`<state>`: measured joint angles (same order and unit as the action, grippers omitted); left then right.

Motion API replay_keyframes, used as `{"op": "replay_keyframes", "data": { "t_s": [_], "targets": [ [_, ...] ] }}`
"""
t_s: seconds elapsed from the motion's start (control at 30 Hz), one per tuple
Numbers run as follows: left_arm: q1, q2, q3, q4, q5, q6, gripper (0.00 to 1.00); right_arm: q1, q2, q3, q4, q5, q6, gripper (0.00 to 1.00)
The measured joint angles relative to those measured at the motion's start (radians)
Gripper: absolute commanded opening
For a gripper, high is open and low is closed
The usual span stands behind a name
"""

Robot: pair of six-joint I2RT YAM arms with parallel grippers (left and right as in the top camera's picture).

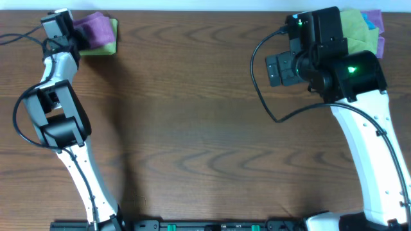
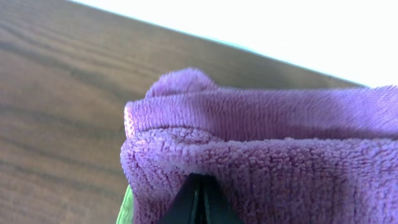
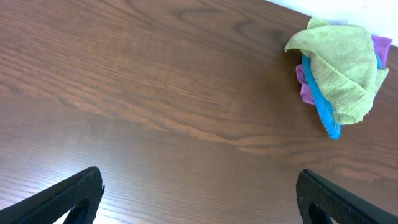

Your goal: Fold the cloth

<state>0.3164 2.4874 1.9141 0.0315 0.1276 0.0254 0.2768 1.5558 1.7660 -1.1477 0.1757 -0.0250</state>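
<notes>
The lilac-purple cloth (image 1: 95,29) lies folded in thick layers at the table's far left corner, on top of a yellow-green cloth (image 1: 112,40). My left gripper (image 1: 78,33) reaches into it from the left. In the left wrist view the cloth (image 2: 280,143) fills the lower right of the frame. The left gripper (image 2: 200,190) has its two dark fingers pressed together, tips buried in the cloth's lower fold. A green sliver (image 2: 126,208) shows underneath. My right gripper (image 3: 199,196) hovers wide open over bare wood with nothing between its fingers (image 3: 74,193).
A crumpled pile of cloths (image 1: 363,25) sits at the far right corner behind the right arm (image 1: 359,122). It has a yellow-green one (image 3: 342,62) on top, with blue (image 3: 323,109) and purple (image 3: 378,50) below. The table's far edge (image 2: 249,46) runs just behind the folded cloth.
</notes>
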Motion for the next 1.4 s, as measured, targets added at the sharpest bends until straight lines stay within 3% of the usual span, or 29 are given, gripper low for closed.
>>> {"op": "replay_keyframes", "data": {
  "t_s": [0.3, 0.37, 0.57, 0.87, 1.07, 1.33, 1.37, 1.4],
  "targets": [
    [-0.017, 0.000, 0.000, 0.058, 0.000, 0.000, 0.06, 0.000, 0.000, 0.000, -0.013, 0.000, 0.008, 0.99],
    [-0.020, 0.000, 0.000, 0.056, 0.000, 0.000, 0.12, 0.000, 0.000, 0.000, -0.019, 0.000, 0.008, 0.99],
    [-0.029, -0.019, -0.001, 0.038, 0.000, -0.003, 0.09, 0.000, 0.000, 0.000, -0.042, 0.000, 0.009, 0.99],
    [-0.031, -0.171, -0.001, -0.003, 0.000, -0.003, 0.11, 0.000, 0.000, 0.000, -0.068, -0.004, 0.011, 0.99],
    [-0.031, -0.285, -0.001, -0.201, 0.001, -0.005, 0.12, 0.000, -0.002, 0.000, -0.068, -0.003, 0.011, 0.99],
    [-0.031, -0.523, -0.008, -0.621, 0.075, -0.004, 0.32, 0.000, -0.134, 0.000, -0.072, 0.037, -0.013, 0.99],
    [-0.031, -0.552, -0.008, -0.660, 0.086, -0.006, 0.31, 0.000, -0.161, 0.000, -0.076, 0.039, -0.016, 0.99],
    [-0.031, -0.588, -0.007, -0.707, 0.101, -0.010, 0.22, 0.000, -0.193, 0.000, -0.079, 0.041, -0.018, 0.99]
  ]
}}
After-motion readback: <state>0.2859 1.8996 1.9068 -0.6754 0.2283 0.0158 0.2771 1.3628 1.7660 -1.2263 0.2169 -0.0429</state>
